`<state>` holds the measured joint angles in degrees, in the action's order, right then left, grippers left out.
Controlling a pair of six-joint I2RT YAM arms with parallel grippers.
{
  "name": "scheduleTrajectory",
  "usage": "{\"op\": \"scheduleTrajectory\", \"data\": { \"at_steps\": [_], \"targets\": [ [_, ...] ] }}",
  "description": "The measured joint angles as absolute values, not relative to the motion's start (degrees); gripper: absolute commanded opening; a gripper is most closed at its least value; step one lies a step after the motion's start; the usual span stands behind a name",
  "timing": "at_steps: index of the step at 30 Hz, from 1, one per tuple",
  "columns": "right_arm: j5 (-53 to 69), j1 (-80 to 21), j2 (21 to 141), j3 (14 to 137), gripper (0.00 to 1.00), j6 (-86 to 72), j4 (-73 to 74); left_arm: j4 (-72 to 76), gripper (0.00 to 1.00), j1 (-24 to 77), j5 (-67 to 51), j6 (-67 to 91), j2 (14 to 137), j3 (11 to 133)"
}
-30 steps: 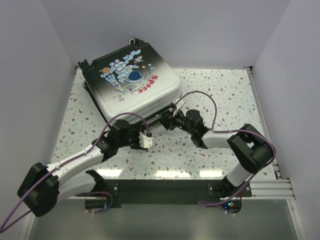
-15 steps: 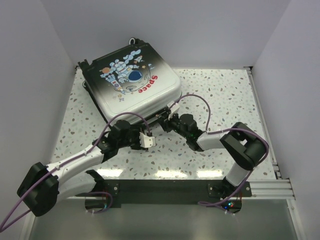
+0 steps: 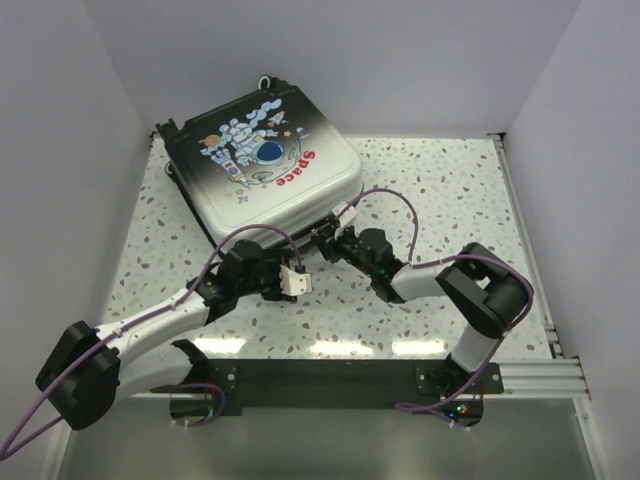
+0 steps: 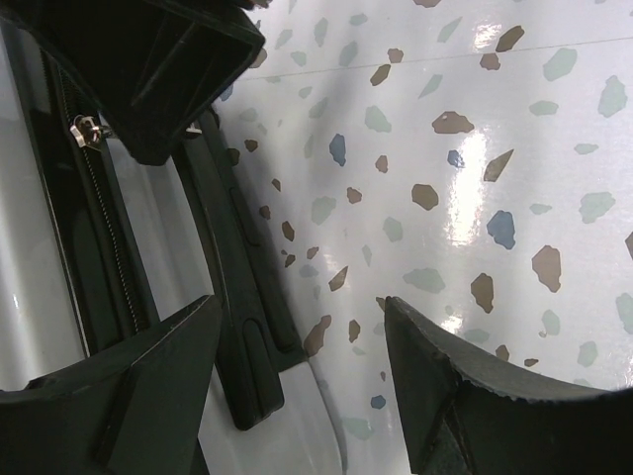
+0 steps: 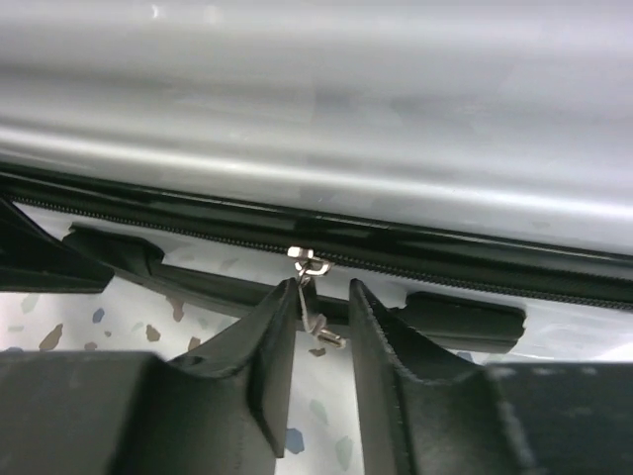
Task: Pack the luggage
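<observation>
the left gripper [image 4: 297, 376] is spread wide and holds nothing, one finger over the luggage's near edge, the other over the table [image 4: 475, 178]. the right gripper [image 5: 321, 327] is narrowed to a slim gap with the zipper pull [image 5: 315, 297] inside it; i cannot tell if it is pinched. the luggage [image 3: 265, 165] lies flat and closed on the table's far left, print side up.

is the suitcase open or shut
Shut: the suitcase lies flat, both shells together, print up. Whether the zipper is fully closed, cannot tell.
</observation>
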<state>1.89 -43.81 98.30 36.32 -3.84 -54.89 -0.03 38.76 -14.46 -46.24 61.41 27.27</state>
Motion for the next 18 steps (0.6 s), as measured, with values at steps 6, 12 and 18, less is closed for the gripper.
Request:
{"op": "scheduleTrajectory", "data": {
  "at_steps": [6, 12, 18],
  "targets": [
    [1.17, -43.51, 98.3, 36.36, 0.33, -3.86, -56.34, -0.01, 0.72, 38.81, -14.44, -46.22, 62.26, 27.27],
    [0.62, -43.51, 99.22, 36.86, 0.16, -2.55, -56.93, 0.05, 0.72, 39.0, -14.13, -46.11, 62.76, 27.55],
    [1.04, -43.88, 100.53, 36.88, 0.0, -1.69, -57.89, 0.69, 0.7, 39.09, -13.39, -46.04, 62.98, 27.55]
  ]
}}
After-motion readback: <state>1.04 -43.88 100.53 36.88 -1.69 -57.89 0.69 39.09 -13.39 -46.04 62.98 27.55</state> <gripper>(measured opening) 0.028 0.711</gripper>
